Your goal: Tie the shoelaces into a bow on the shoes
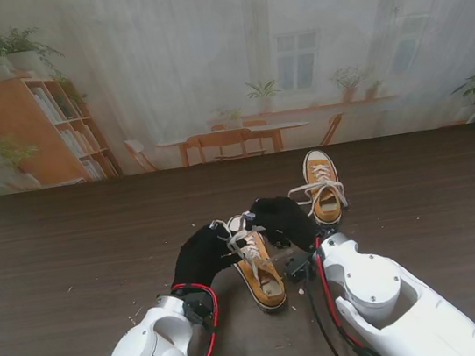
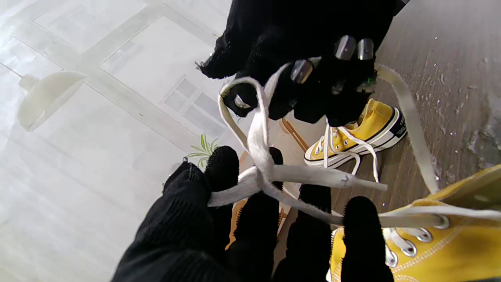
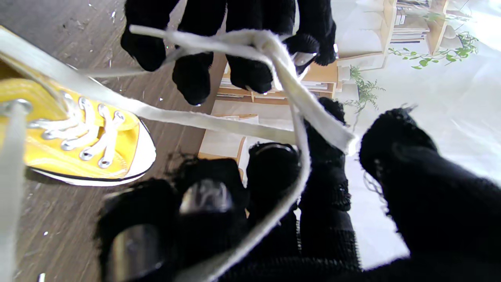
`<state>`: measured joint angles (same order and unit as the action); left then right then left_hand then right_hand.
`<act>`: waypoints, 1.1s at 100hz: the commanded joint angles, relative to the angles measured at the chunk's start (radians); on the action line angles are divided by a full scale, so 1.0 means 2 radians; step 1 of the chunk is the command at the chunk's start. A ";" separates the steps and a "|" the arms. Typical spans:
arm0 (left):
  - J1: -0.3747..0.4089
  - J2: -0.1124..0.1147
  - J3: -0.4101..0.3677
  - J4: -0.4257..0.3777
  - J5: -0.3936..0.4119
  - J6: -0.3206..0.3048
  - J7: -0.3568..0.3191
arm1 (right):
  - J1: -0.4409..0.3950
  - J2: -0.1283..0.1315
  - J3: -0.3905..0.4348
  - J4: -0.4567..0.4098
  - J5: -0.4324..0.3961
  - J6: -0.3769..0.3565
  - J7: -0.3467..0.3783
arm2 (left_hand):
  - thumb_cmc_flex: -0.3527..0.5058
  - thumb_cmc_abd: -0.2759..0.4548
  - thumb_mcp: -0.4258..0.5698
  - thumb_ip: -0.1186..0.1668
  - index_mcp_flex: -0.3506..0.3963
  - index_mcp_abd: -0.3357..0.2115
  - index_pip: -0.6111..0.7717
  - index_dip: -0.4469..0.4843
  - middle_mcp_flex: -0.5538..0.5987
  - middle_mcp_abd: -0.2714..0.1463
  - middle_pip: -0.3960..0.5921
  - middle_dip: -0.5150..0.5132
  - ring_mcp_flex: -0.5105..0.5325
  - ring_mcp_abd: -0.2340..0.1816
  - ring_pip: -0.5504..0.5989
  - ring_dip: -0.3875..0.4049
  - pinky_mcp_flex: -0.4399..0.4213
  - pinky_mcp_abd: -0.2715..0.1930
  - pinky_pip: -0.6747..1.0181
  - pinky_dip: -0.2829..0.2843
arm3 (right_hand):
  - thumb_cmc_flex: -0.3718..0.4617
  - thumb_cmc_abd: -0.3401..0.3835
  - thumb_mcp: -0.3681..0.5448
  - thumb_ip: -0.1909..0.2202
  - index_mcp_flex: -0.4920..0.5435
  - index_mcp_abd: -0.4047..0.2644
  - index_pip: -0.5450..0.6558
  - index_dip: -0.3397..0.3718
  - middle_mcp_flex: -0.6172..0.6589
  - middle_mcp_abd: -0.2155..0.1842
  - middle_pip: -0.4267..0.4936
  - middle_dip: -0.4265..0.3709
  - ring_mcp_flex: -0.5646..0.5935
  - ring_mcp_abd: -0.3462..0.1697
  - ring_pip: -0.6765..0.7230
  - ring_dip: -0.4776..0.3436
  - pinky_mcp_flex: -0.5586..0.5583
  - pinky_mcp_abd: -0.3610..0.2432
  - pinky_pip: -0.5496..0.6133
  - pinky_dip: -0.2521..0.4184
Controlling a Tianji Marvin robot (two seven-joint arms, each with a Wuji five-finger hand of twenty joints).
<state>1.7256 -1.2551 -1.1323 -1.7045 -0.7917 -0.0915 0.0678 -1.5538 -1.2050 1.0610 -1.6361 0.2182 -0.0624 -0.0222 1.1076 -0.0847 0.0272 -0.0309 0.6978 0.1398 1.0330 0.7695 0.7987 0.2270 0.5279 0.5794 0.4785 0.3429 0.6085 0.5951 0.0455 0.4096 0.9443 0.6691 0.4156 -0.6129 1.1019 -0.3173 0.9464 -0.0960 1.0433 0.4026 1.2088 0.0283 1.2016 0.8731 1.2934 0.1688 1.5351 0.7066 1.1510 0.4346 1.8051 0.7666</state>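
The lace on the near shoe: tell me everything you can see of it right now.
The lace is flat, off-white woven tape, threaded through metal eyelets on the near yellow shoe. Its free strands are lifted off the shoe and crossed in a knot with one loop standing out of it. The left hand and right hand, both black-gloved, pinch it from either side. One end trails toward the table. No finished bow yet.

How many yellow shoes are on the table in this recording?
2. The near shoe lies between the left hand and right hand, which hold its laces. The far shoe lies farther from me, to the right. None seems hidden.
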 commanded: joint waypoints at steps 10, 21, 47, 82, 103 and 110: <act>0.001 0.000 0.002 -0.004 -0.017 -0.011 -0.027 | -0.012 -0.001 0.003 -0.005 0.002 0.005 -0.001 | 0.029 0.030 -0.011 0.008 -0.009 -0.005 0.051 0.091 0.023 -0.006 0.040 0.031 0.019 -0.008 0.018 0.012 -0.001 0.009 -0.006 -0.010 | 0.014 -0.017 -0.016 0.009 -0.020 -0.036 0.013 -0.006 -0.043 -0.001 -0.024 -0.023 0.005 0.026 -0.081 -0.051 -0.041 0.042 -0.021 -0.027; 0.001 0.001 0.002 -0.003 -0.026 -0.017 -0.036 | -0.021 0.000 0.008 -0.013 0.009 0.012 0.002 | 0.016 0.028 0.004 0.012 -0.005 0.007 0.071 0.124 0.040 0.003 0.098 0.081 0.042 -0.004 0.075 0.043 0.022 0.021 0.029 0.012 | 0.027 -0.030 -0.004 0.009 -0.018 -0.057 0.012 0.004 -0.115 0.005 -0.051 -0.042 -0.054 0.032 -0.178 -0.088 -0.175 0.026 -0.097 -0.004; 0.003 0.000 -0.003 -0.005 -0.021 -0.019 -0.028 | -0.039 0.002 0.022 -0.025 0.005 0.025 0.001 | -0.010 0.017 0.033 0.017 -0.003 0.014 0.091 0.130 0.051 0.013 0.169 0.148 0.068 -0.009 0.143 0.059 0.050 0.023 0.119 0.020 | 0.064 -0.058 0.004 0.015 -0.025 -0.061 0.028 0.037 -0.244 0.006 -0.097 -0.089 -0.211 0.000 -0.260 -0.094 -0.357 -0.029 -0.195 0.009; 0.004 -0.001 -0.009 -0.006 -0.004 -0.027 -0.006 | -0.053 -0.001 0.031 -0.031 -0.002 0.016 -0.021 | -0.032 -0.005 0.069 0.010 0.025 -0.004 0.066 0.127 0.068 -0.004 0.123 0.127 0.069 -0.020 0.119 0.038 0.054 0.015 0.129 0.001 | 0.078 -0.047 0.002 0.016 -0.012 -0.086 0.021 0.067 -0.304 0.011 -0.150 -0.157 -0.324 -0.005 -0.414 -0.137 -0.476 -0.063 -0.358 -0.049; 0.007 -0.005 -0.012 -0.010 -0.020 -0.027 0.013 | -0.061 -0.005 0.036 -0.034 0.025 0.019 -0.029 | -0.017 -0.007 0.058 0.008 0.023 -0.006 0.060 0.120 0.063 -0.013 0.039 0.046 0.060 -0.020 0.079 0.020 0.049 0.011 0.127 -0.003 | 0.098 -0.027 0.001 0.018 -0.037 -0.035 0.040 0.096 -0.321 0.022 -0.174 -0.196 -0.348 -0.001 -0.502 -0.173 -0.502 -0.088 -0.439 -0.103; 0.008 -0.006 -0.013 -0.010 -0.022 -0.027 0.014 | -0.063 -0.006 0.038 -0.033 0.035 0.016 -0.030 | -0.017 -0.006 0.057 0.007 0.024 -0.006 0.060 0.120 0.067 -0.014 0.029 0.033 0.059 -0.020 0.070 0.016 0.049 0.011 0.126 -0.003 | 0.100 -0.024 -0.002 0.019 -0.040 -0.029 0.043 0.098 -0.322 0.021 -0.176 -0.202 -0.350 -0.001 -0.509 -0.176 -0.507 -0.091 -0.447 -0.110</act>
<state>1.7370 -1.2626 -1.1562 -1.7128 -0.8435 -0.1446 0.1055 -1.6700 -1.2142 1.1337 -1.7006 0.2894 -0.0281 -0.0910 1.0530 -0.0899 0.1342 -0.0120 0.7141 0.2029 1.1380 1.0056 0.9079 0.2324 0.6121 0.6806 0.5948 0.3265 0.7631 0.6548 0.1474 0.4472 1.1779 0.6714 0.5574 -0.6799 1.0902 -0.3179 0.8743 -0.1243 1.0718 0.5609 0.5863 0.0700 0.8643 0.4840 0.6169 0.1864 0.5370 0.3715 0.1518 0.2916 0.9270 0.5704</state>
